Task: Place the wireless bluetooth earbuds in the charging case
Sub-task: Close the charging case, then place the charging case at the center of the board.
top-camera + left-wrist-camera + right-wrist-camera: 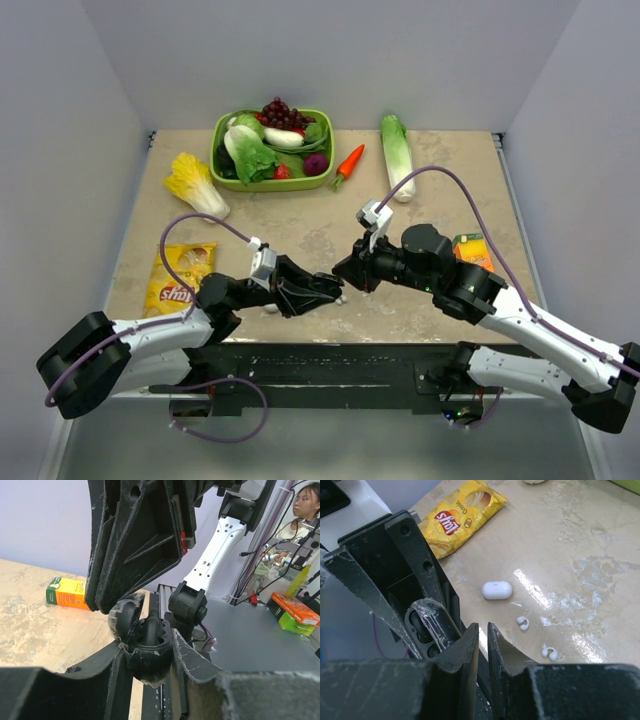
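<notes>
Near the middle of the tabletop's near edge, the left gripper and the right gripper are seen tip to tip in the top view. A small white oval pebble-shaped plastic charging case is partly seen just beside the left arm, close to the near edge. A yellow crisp bag lies toward the left edge and an orange juice carton toward the right edge. A green bowl of toy vegetables is set at the far edge.

From the left wrist, the left fingers are seen closed on a dark rounded object with a scuffed rim; what it is cannot be told. It is reached from above by the right gripper's black fingers.

From the right wrist, the right fingers are seen drawn almost together, with only a narrow slit left and nothing visible in it. The charging case lies closed and flat on the tabletop, apart from both grippers. It is placed between the crisp bag and two tiny glossy white wireless earbuds. Both earbuds lie loose on the tabletop near the case, the second closer to the right fingers.
</notes>
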You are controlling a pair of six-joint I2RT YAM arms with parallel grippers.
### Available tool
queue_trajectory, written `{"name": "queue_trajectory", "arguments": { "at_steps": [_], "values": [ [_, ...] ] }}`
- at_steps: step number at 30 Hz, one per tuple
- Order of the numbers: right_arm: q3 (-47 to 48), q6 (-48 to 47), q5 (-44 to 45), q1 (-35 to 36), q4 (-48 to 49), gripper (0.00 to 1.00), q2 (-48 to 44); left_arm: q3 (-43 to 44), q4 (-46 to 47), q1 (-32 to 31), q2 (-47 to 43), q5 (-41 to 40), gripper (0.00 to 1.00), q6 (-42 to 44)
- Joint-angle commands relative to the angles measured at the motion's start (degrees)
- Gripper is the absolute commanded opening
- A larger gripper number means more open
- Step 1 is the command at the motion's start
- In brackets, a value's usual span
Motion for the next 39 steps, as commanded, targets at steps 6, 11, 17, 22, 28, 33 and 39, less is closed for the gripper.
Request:
{"name": "queue_trajectory", "arguments": {
  "at_steps": [6, 11, 17, 22, 28, 33, 39],
  "values": [
    [-0.5, -0.1, -4.4, 0.4, 1.8, 0.18, -1.6, 2.6, 3.8, 0.1, 1.1, -2.1, 0.0, 1.6],
    [-1.6, 2.8, 2.8, 0.4, 0.8, 0.23, -3.4, 2.7, 2.7, 0.1, 0.9, -3.0, 0.0, 1.7],
    [-10.3, 8.0, 33.9, 0.4, 4.3, 0.43, -14.4, 6.3, -17.8, 0.3, 2.4, -19.5, 0.0, 1.5],
    [-13.5, 6.2, 35.6, 0.3, 6.1, 0.45, -9.2, 16.3, -32.9, 4.8, 12.7, -32.9, 0.0, -6.4],
    [-17.6, 7.6, 32.4, 0.3, 11.7, 0.45, -6.1, 29.6, -42.4, 9.6, 31.7, -32.0, 0.0, -3.4],
    [-18.6, 7.9, 29.5, 0.3, 14.0, 0.45, -5.7, 35.3, -45.3, 12.5, 39.3, -29.5, 0.0, -2.5],
    [-20.0, 7.8, 29.1, 0.3, 15.2, 0.45, -4.6, 38.7, -48.2, 15.6, 44.6, -27.4, 0.02, -2.9]
  ]
}}
